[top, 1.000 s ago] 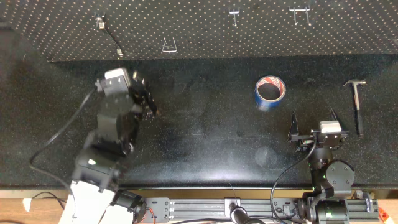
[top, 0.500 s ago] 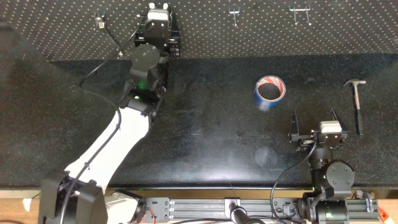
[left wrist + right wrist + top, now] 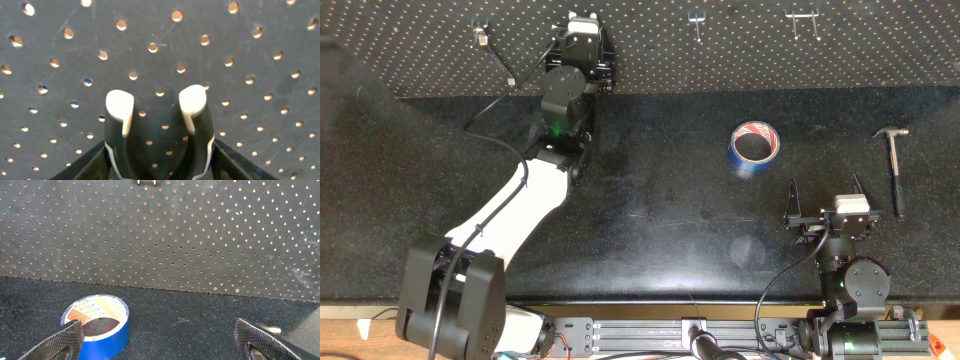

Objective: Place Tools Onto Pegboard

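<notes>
Left gripper (image 3: 156, 107) fingers apart, nothing between them, nose-on to the dark perforated pegboard (image 3: 240, 50), probably lining up on a peg hole. Right gripper (image 3: 823, 197) spread wide, parked; blue tape roll (image 3: 754, 146) just ahead-left of it, steel-headed hammer (image 3: 893, 165) to its right, neither hung yet

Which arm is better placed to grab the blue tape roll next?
Right. The open right claw sits near the blue tape roll, which lies just ahead in its wrist view. The left claw is up against the pegboard, farther away.
</notes>
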`<state>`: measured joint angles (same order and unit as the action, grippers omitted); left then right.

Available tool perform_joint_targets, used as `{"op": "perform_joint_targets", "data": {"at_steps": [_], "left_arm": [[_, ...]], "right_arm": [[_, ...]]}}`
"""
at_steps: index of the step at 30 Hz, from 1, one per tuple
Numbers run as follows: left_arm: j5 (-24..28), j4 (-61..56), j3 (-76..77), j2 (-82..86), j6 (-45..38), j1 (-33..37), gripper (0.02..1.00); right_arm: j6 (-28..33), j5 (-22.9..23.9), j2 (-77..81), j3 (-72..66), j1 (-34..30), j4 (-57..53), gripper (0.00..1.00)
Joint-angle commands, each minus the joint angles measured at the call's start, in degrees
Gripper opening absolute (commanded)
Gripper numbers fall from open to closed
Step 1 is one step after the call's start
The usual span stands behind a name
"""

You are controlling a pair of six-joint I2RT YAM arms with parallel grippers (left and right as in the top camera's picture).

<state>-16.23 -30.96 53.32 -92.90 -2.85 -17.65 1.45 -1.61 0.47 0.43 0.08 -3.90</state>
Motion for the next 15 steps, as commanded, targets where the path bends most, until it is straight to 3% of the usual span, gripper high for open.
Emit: {"op": "perform_joint_targets", "data": {"at_steps": [1,4,8,11,15], "left_arm": [[0.6,-0.5,1.7,-0.4,-0.4,0.3,0.772],[0.6,-0.2,1.6,0.0,-0.5,0.3,0.996],[0.7,13.8,1.2,7.2,-0.4,0.8,0.998],[6.4,21.5,-1.4,12.6,-0.5,3.1,0.993],[13.0,12.6,-22.0,28.3,-0.4,9.1,0.996]], "right_arm": [[0.6,-0.1,-0.3,-0.2,0.2,-0.2,0.976],[0.6,-0.1,-0.3,-0.2,0.2,-0.2,0.976],[0.6,-0.1,-0.3,-0.2,0.2,-0.2,0.976],[0.6,-0.1,-0.3,-0.2,0.2,-0.2,0.976],[0.6,-0.1,-0.3,-0.2,0.2,-0.2,0.976]]}}
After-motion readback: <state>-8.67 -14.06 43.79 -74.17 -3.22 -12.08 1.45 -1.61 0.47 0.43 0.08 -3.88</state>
